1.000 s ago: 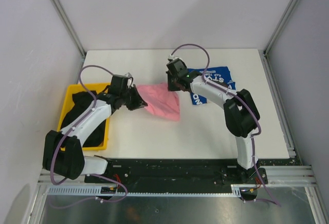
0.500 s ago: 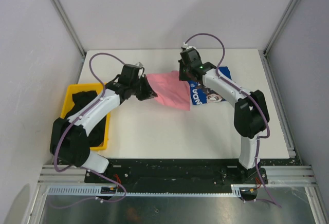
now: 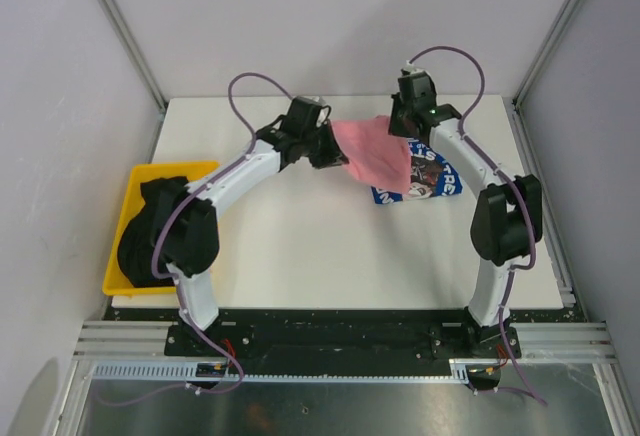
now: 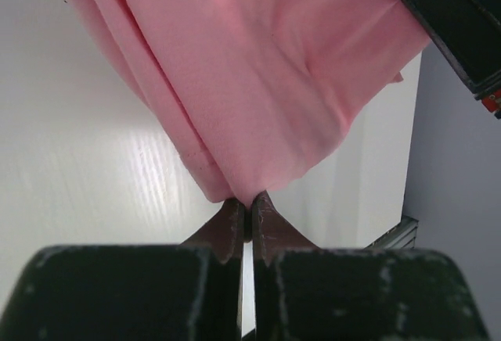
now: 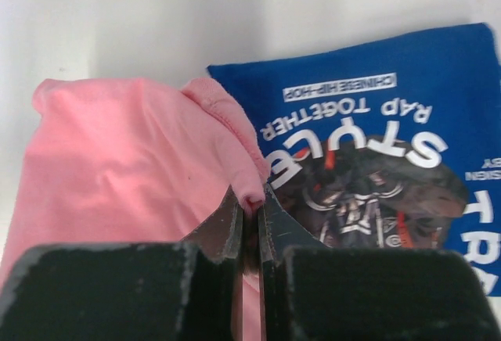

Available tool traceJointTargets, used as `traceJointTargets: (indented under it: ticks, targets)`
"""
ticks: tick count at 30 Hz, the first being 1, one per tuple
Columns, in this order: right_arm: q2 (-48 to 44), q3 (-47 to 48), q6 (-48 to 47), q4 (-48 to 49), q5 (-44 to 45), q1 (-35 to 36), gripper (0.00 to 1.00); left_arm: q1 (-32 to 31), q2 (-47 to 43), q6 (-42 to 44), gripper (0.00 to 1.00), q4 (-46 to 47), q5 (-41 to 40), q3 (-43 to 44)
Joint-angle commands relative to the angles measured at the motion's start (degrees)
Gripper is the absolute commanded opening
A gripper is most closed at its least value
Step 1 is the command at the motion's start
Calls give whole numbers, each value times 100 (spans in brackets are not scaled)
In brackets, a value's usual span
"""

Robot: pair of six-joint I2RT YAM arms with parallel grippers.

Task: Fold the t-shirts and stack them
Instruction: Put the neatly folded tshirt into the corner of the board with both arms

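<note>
Both the left end effector [image 4: 244, 202] and right end effector [image 5: 250, 198] pinch the pink t-shirt [image 3: 376, 152], seemingly aloft.

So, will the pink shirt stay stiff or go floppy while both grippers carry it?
Probably floppy: the pink shirt sags in folds between the left gripper and the right gripper. Likely light, since two small pinches at its edges hold it up. It may drape onto the blue shirt partly under it when lowered.

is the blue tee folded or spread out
Folded: the blue tee lies as a compact rectangle on the table, no sleeves showing, print up.
</note>
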Motion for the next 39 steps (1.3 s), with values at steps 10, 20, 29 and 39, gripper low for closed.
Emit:
traceJointTargets:
  ticks: [10,20,29,39]
  targets:
    - [116,808,-391,49,-293,-895,0,-432,1616,-374,0,125,118,2216]
    - [372,967,-439,161,-521,-1249,0,-694,2340,-547,0,127,114,3158]
    - [446,1066,-430,183,-685,-1452,0,-720,2570,-599,0,127,147,3426]
    - [486,1107,-414,197,-749,-1550,0,-726,2675,-626,0,119,183,3557]
